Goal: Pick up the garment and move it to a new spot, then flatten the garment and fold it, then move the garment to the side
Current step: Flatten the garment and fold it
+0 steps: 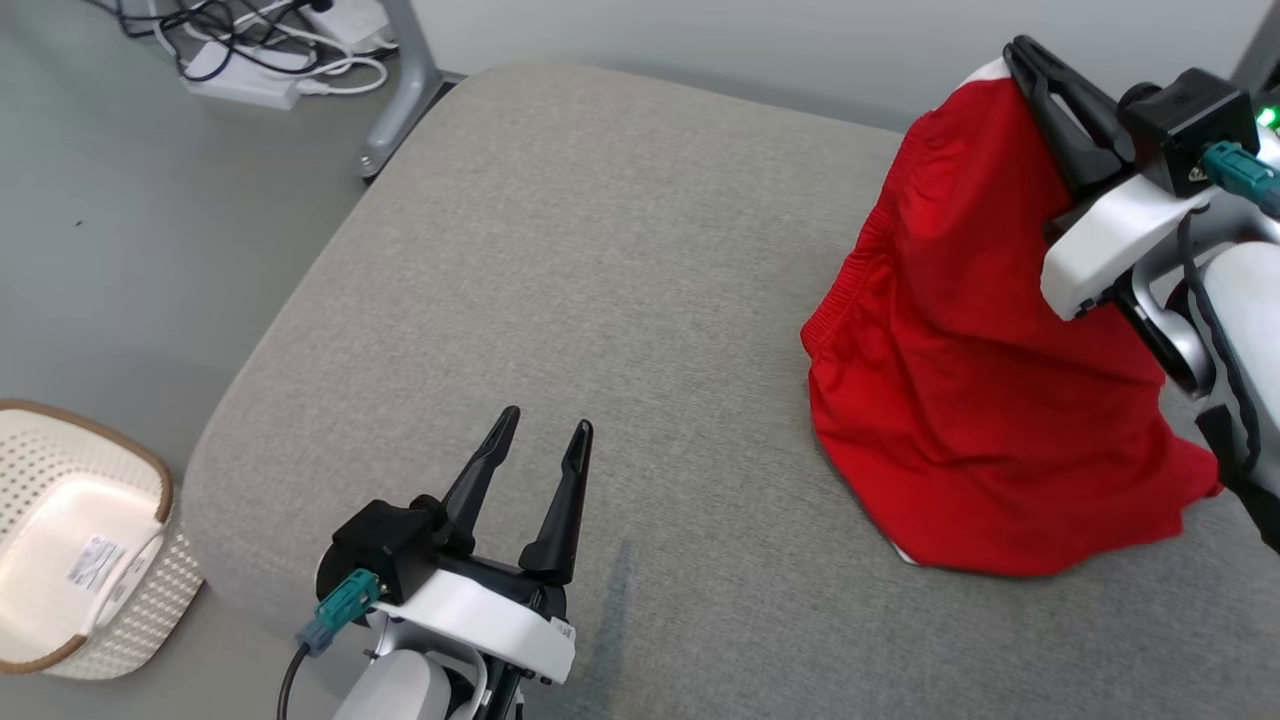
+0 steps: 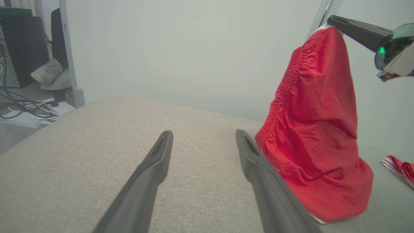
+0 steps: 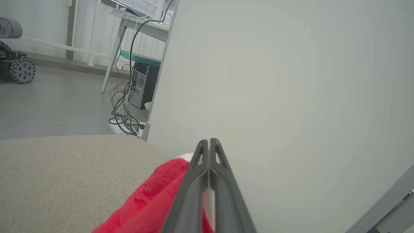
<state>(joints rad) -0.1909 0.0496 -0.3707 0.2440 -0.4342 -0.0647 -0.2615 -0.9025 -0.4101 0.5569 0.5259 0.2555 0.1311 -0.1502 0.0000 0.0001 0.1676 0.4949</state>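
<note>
The garment (image 1: 980,380) is a pair of red shorts with a gathered waistband and white trim. It hangs from my right gripper (image 1: 1025,62), which is shut on its top edge, high at the right of the grey cushion (image 1: 600,300). Its lower hem still rests on the cushion. In the right wrist view the shut gripper (image 3: 209,144) pinches white trim, with the red garment (image 3: 152,200) draping down to the left. My left gripper (image 1: 545,430) stands open and holds nothing, low over the cushion's front left; in its own view the garment (image 2: 317,129) hangs just right of its open gripper (image 2: 204,136).
A white perforated basket (image 1: 80,540) sits on the floor at the lower left. Cables and a power strip (image 1: 250,60) lie by a table leg (image 1: 400,90) behind the cushion. A second red and white cloth (image 2: 399,166) lies on the cushion at the far right. A pale wall rises behind.
</note>
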